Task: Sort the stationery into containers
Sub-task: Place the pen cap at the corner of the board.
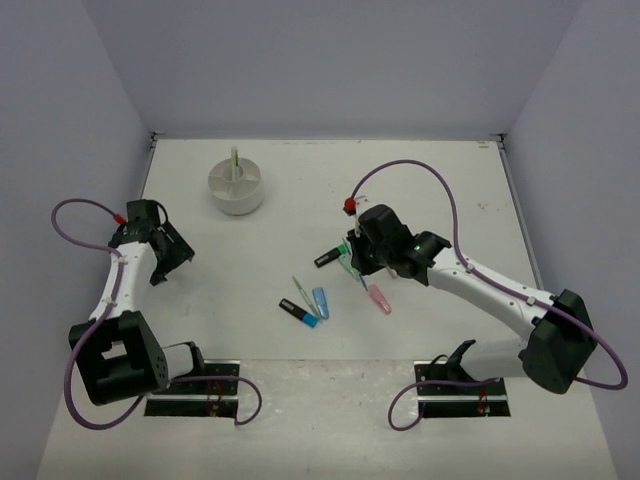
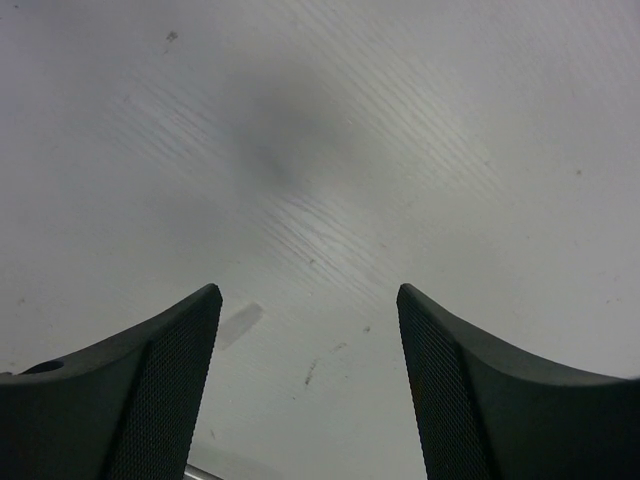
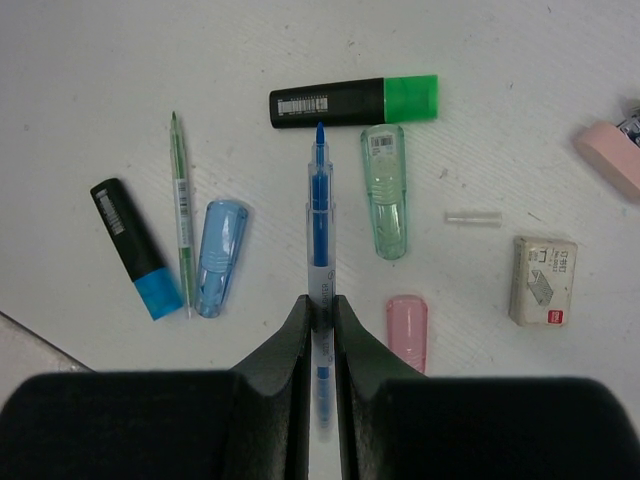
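Note:
My right gripper (image 3: 320,305) is shut on a thin clear pen with a blue core (image 3: 319,215), tip pointing away, held above the scattered stationery. Below it lie a black highlighter with a green cap (image 3: 352,102), a green see-through cap (image 3: 386,190), a blue see-through cap (image 3: 219,257), a black highlighter with a blue end (image 3: 135,248), a thin green pen (image 3: 181,210) and a pink cap (image 3: 407,332). The round white tub (image 1: 237,187) stands at the far left with a pale stick (image 1: 234,163) in it. My left gripper (image 2: 310,300) is open and empty over bare table.
A small clear tube (image 3: 473,217), a tan box-like eraser (image 3: 543,281) and a pink eraser (image 3: 610,158) lie to the right of the pile. In the top view my right gripper (image 1: 358,262) hangs over the pile mid-table and my left gripper (image 1: 172,262) is near the left wall.

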Robot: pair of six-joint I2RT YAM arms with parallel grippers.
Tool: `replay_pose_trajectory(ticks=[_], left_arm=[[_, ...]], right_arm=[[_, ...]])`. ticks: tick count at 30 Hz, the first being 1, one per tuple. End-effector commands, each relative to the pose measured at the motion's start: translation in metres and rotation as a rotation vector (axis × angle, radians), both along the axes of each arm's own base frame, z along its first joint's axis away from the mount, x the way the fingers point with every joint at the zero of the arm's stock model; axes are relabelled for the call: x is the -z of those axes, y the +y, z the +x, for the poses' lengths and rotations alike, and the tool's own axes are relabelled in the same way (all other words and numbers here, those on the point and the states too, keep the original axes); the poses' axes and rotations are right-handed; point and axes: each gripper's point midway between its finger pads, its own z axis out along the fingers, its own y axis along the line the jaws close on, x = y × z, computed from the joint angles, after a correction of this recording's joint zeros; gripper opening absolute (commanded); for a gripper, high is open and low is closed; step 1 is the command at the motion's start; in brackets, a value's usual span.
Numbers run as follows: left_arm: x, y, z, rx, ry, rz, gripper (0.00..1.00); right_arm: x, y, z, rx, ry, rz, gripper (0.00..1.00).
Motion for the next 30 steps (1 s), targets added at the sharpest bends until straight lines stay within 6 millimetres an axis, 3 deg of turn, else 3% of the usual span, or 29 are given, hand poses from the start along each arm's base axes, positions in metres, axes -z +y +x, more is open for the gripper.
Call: replay_pose_trajectory(ticks=[1,9,15,19,22,27,30], left_arm=[[-0.007,0.015,0.011,0.146,0.002,-0.031,0.73],[-0.001,0.017,-0.014,0.079,0.056,-0.017,0.69],[0.011,0.01,-0.045,-0.025,0.164,-0.054,0.67],[0.032,-0.001,-0.06,-0.091,0.218,-0.118,0.62],[0.046,-0.009,-0.061,-0.132,0.216,-0.159,0.59],[0.028,0.0,-0.049,-0.183,0.095,-0.107,0.6],[0.03,-0.003,-0.049,-0.171,0.089,-0.12,0.6]], right_arm=[[-0.01,0.007,0.001,-0.036,-0.036,0.037,0.0],[-0.014,0.007,0.002,-0.046,-0.052,0.057,0.0],[-0.022,0.004,0.0,-0.045,-0.071,0.087,0.0],[-0.027,0.003,-0.001,-0.046,-0.087,0.103,0.0],[-0.029,0.007,-0.005,-0.069,-0.077,0.127,0.0],[-0.032,0.015,-0.012,-0.11,-0.058,0.165,0.0],[-0.033,0.017,-0.012,-0.116,-0.054,0.171,0.0]])
